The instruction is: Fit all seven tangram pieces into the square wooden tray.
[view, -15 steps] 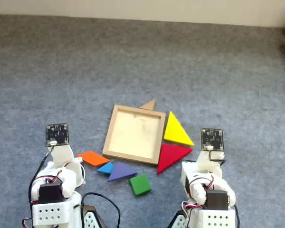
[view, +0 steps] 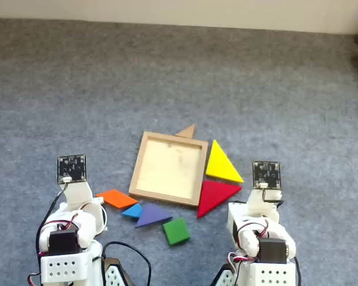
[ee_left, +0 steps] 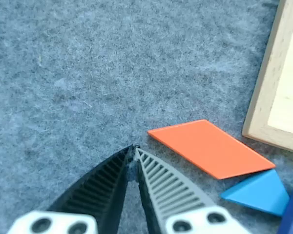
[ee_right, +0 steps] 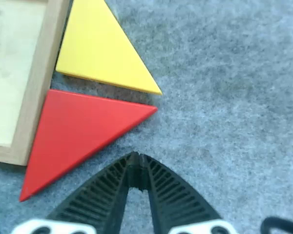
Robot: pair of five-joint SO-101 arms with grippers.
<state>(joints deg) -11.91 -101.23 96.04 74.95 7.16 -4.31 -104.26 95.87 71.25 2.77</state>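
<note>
- On the carpet, the wooden tray [view: 164,198] lies empty, with the pieces loose around it.
- The left jaws are pinched together, empty, just beside the orange parallelogram [ee_left: 205,148]; its long axis slants toward the tray's corner.
- The right jaws are likewise closed, near the red triangle [ee_right: 83,131].

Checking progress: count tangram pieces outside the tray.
7: tan triangle beyond the tray; yellow triangle, red triangle on its right; orange parallelogram, blue triangle, purple triangle, green square near its front.
</note>
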